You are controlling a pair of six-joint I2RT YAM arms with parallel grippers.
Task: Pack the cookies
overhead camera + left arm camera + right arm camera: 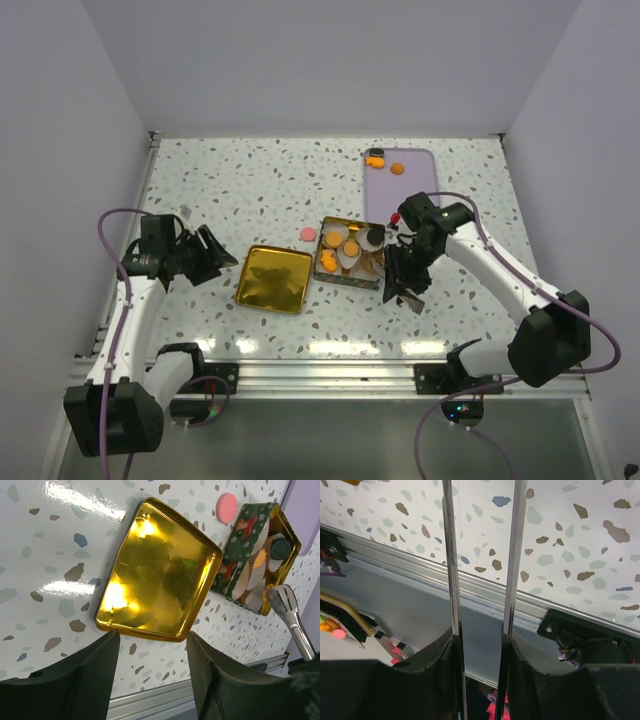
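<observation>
The open tin (pixel 347 279) holds white paper cups with orange cookies (pixel 330 265) and a black one (pixel 375 238); it also shows in the left wrist view (pixel 239 536). A pink cookie (pixel 309 233) lies on the table beside the tin, seen too in the left wrist view (pixel 226 507). Two orange cookies (pixel 397 168) and a black one lie on a purple mat (pixel 410 190). My right gripper (pixel 403 275) (pixel 480 640) is shut on metal tongs (pixel 512 555) (pixel 287 605) at the tin's right side. My left gripper (pixel 213 258) (pixel 152 650) is open and empty, left of the gold lid (pixel 273 278) (pixel 157 575).
The gold lid lies upside down on the speckled table, just left of the tin. An aluminium rail (pixel 330 375) runs along the near table edge. White walls close in the left, back and right sides.
</observation>
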